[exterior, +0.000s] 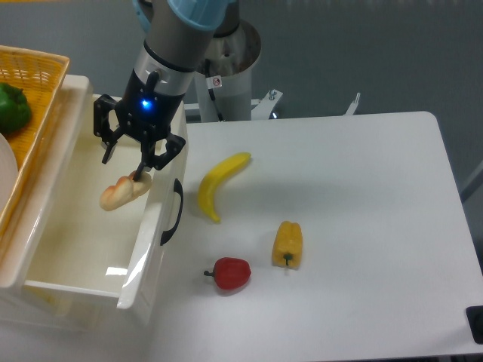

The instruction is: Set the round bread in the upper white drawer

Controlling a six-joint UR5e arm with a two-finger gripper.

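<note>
My fingers (140,175) have let go of the bread (124,191) over the open drawer (83,249). Placing step, I judge; next the bread lands in the drawer.

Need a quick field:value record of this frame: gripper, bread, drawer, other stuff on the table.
gripper: over the open drawer, fingers opened to release the round bread
round bread: dropping into the drawer, not yet set down
upper white drawer: pulled open, nothing seen lying in it
table items: banana, yellow pepper, red pepper
basket: left of the drawer, holds a green pepper
</note>
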